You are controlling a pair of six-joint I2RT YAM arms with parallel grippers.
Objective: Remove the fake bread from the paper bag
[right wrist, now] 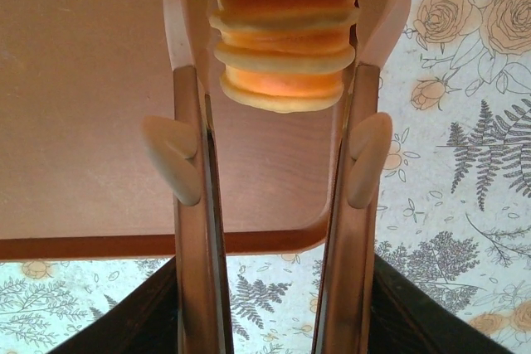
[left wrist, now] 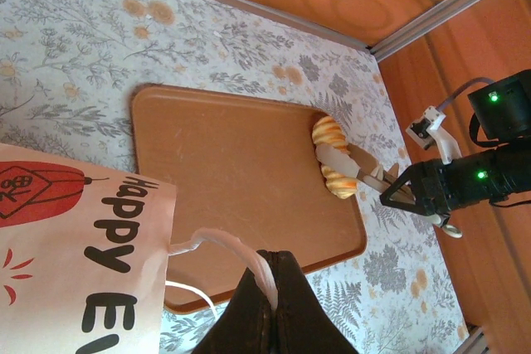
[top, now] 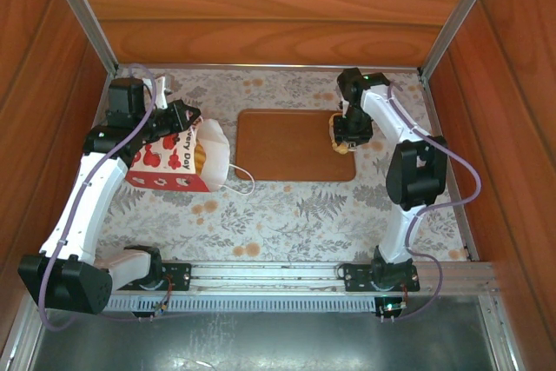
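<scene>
Top external: a croissant [right wrist: 286,47] is clamped by the right gripper [right wrist: 286,6] at the tray's [top: 287,158] right edge. The paper bag's [left wrist: 83,238] handle [left wrist: 220,242] is pinched by the left gripper [left wrist: 272,267].

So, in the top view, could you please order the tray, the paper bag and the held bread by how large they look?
1. tray: largest, though only slightly.
2. paper bag: close behind the tray.
3. bread in the right end effector: clearly smallest.

Reddish wood-grain walls [top: 261,6] box in the table [top: 287,215], which is covered by a grey-and-orange floral cloth. Aluminium posts [top: 80,10] mark the corners, and the light seems even.
</scene>
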